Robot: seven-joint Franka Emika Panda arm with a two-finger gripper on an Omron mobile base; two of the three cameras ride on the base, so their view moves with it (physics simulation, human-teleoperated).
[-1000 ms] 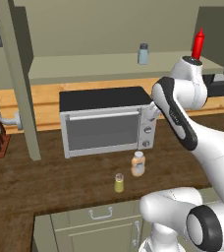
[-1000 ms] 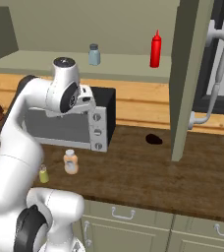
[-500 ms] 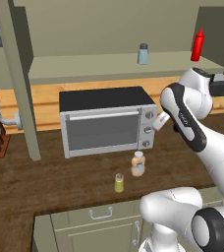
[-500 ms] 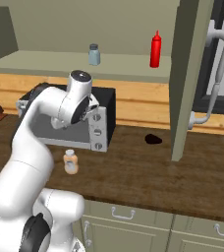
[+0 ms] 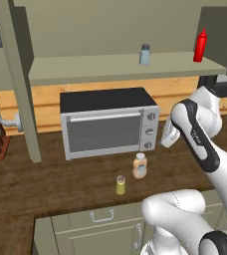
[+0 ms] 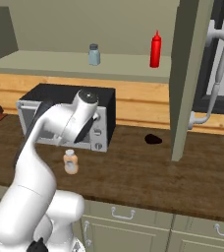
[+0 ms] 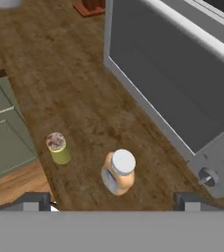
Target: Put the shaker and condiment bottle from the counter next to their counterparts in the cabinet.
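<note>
Down swings the arm from shelf height, its gripper (image 7: 112,204) spread wide and empty above the condiment bottle (image 7: 119,172), which stands near the worktop's front edge beside the shaker (image 7: 58,147), so centre over the white cap before descending.

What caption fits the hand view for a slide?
Open claw above the tan bottle and yellow shaker on the wooden counter, beside the toaster oven.

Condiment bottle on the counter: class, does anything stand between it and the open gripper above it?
Nothing visible does. In the hand view the condiment bottle stands free on the counter, the shaker apart beside it, the toaster oven behind.
</note>
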